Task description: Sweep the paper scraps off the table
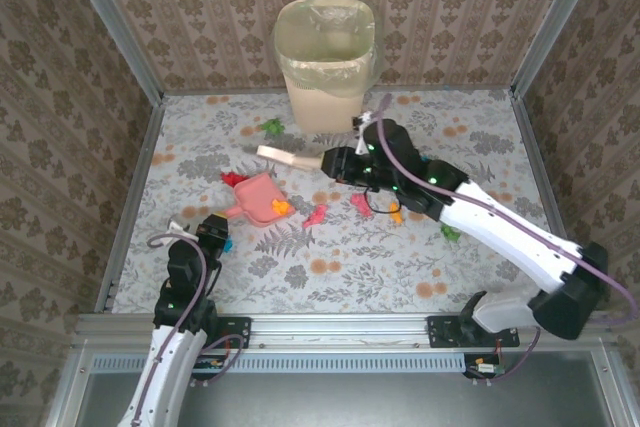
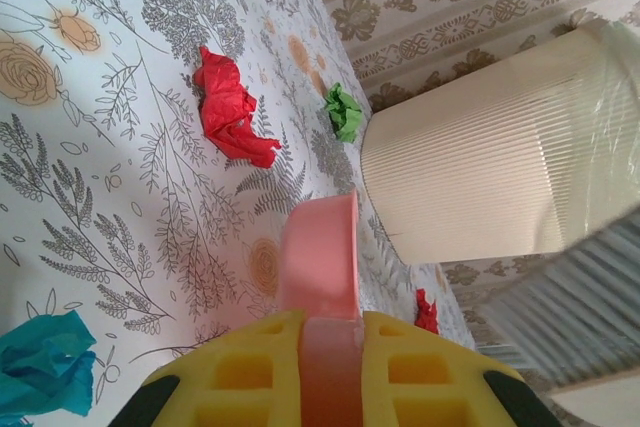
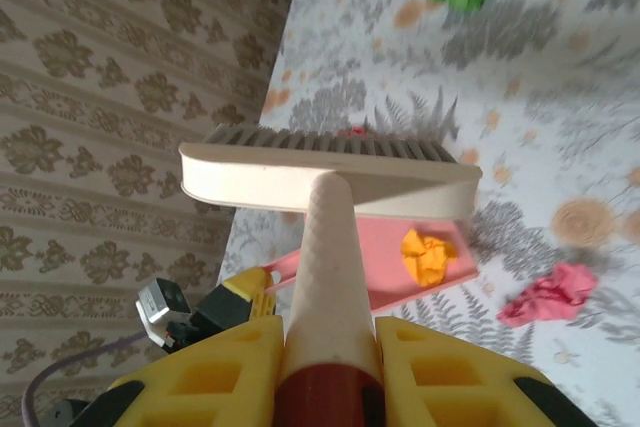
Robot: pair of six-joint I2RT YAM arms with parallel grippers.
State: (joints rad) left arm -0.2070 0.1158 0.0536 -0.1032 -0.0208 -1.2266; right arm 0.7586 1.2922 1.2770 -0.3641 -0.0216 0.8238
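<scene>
The right gripper point(image 3: 325, 335) is clenched on the pale handle of a brush point(image 3: 330, 175). The brush head lies crosswise ahead of the fingers, with its long axis running roughly left to right across the table point(image 1: 330, 282) and its bristles pointing away from the wrist camera. The left gripper point(image 2: 330, 332) is clamped just as firmly on the handle of the pink dustpan point(image 1: 260, 197), which reaches from it toward the middle of the table with its mouth facing away to the right. The brush hangs on the far side of the pan, near its back edge, so the right arm is the nearer one to most of the paper scraps point(image 1: 315, 215). One orange scrap point(image 3: 428, 255) already sits inside the pan near its lip. The pinkish-red scrap point(image 3: 550, 292) lies just beside the mouth on the right, and I judge the next stroke has to come from beyond that scrap and pull it left toward the pan. Other bits are scattered well apart: a green one point(image 1: 272, 127) near the bin point(image 1: 325, 57), a red one point(image 1: 232, 179) to the left of the pan and a blue one point(image 2: 40, 367) beside the left gripper. Another pink bit point(image 1: 360, 204), an orange bit point(image 1: 397, 215) and a green bit point(image 1: 450, 232) lie along the right forearm. Whether the bristles touch the table, whether the pan's lip sits flat and whether more scraps lie under the forearm I cannot tell.
</scene>
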